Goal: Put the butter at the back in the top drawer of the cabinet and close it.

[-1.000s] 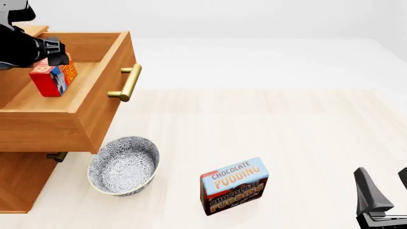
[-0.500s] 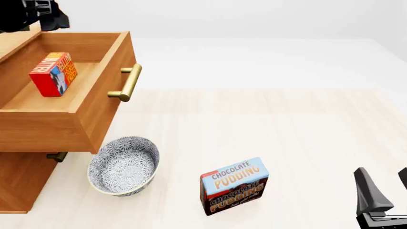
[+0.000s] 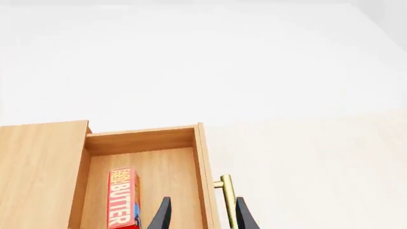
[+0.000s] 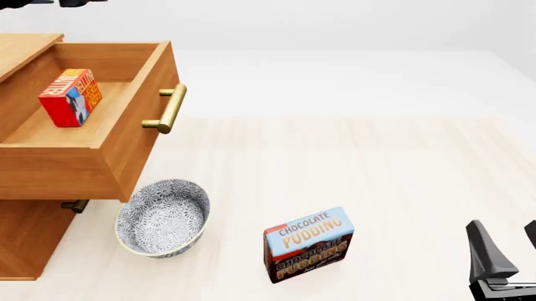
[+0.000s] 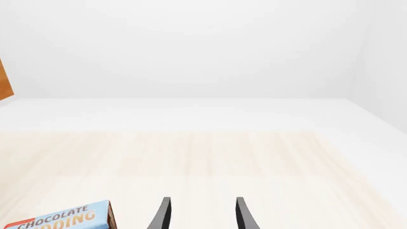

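Note:
The red butter box [image 4: 70, 97] stands inside the pulled-out top drawer [image 4: 125, 150] of the wooden cabinet [image 4: 25, 235]; it also shows in the left wrist view [image 3: 123, 198]. The drawer's brass handle [image 4: 167, 108] faces right. My left gripper [image 3: 200, 217] is open and empty, high above the drawer over its front wall; in the front view only a sliver of it shows at the top edge [image 4: 74, 2]. My right gripper [image 4: 506, 248] is open and empty low at the front right, also seen in the right wrist view [image 5: 200, 214].
A patterned grey bowl [image 4: 162, 217] sits on the table next to the cabinet under the open drawer. A blue-and-brown Chocolate Pudding box [image 4: 307, 244] stands right of it, also in the right wrist view [image 5: 60, 219]. A lower drawer handle [image 4: 75, 205] peeks out beneath.
My left gripper let go of the butter, which stays in the drawer, and rose up out of the front view. The right arm has not moved.

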`<state>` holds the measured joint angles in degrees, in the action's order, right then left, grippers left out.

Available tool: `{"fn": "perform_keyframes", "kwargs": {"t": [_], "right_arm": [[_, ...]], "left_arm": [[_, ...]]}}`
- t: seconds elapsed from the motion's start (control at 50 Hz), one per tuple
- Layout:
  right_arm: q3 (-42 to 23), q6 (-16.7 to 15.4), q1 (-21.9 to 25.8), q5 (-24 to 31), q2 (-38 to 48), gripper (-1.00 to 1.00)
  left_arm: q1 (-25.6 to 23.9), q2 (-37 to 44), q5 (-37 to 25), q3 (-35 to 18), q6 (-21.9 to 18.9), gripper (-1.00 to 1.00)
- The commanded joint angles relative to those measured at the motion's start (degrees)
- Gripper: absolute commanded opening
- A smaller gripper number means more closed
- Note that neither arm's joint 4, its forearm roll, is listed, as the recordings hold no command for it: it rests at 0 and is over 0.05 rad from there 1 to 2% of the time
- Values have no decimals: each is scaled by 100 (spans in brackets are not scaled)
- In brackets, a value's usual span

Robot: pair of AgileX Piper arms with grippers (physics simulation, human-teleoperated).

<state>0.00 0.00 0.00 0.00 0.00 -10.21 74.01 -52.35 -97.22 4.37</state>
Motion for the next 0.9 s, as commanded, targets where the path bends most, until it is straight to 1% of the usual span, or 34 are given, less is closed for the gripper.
{"fn": "perform_keyframes", "kwargs": {"t": [0.02, 0.04, 0.16, 0.2, 0.24, 0.28, 0.46, 0.52, 0.54, 0.58, 0.6, 0.68, 0.72, 0.9], "right_arm": [[0, 0, 0, 0, 0, 100], [0, 0, 0, 0, 0, 100], [0, 0, 0, 0, 0, 100], [0, 0, 0, 0, 0, 100], [0, 0, 0, 0, 0, 100], [0, 0, 0, 0, 0, 100], [0, 0, 0, 0, 0, 100], [0, 0, 0, 0, 0, 100], [0, 0, 0, 0, 0, 100], [0, 0, 0, 0, 0, 100], [0, 0, 0, 0, 0, 100], [0, 0, 0, 0, 0, 100], [0, 0, 0, 0, 0, 100], [0, 0, 0, 0, 0, 100]], "left_arm": [[-455, 79, 61, -174, 91, 100], [-553, 97, 84, -166, 111, 100], [-796, 207, 259, -55, 195, 100], [-933, 227, 364, 49, 291, 100], [-1023, 269, 516, 224, 269, 100], [-1202, 356, 635, 282, 399, 100], [-1424, 480, 918, 573, 542, 100], [-1501, 524, 1037, 754, 614, 100], [-1532, 531, 1057, 803, 655, 100], [-1665, 495, 1134, 893, 897, 100], [-1657, 507, 1139, 912, 857, 100], [-1798, 595, 1257, 1086, 913, 100], [-1917, 628, 1337, 1175, 1012, 100], [-2080, 700, 1601, 1470, 1162, 100]]}}
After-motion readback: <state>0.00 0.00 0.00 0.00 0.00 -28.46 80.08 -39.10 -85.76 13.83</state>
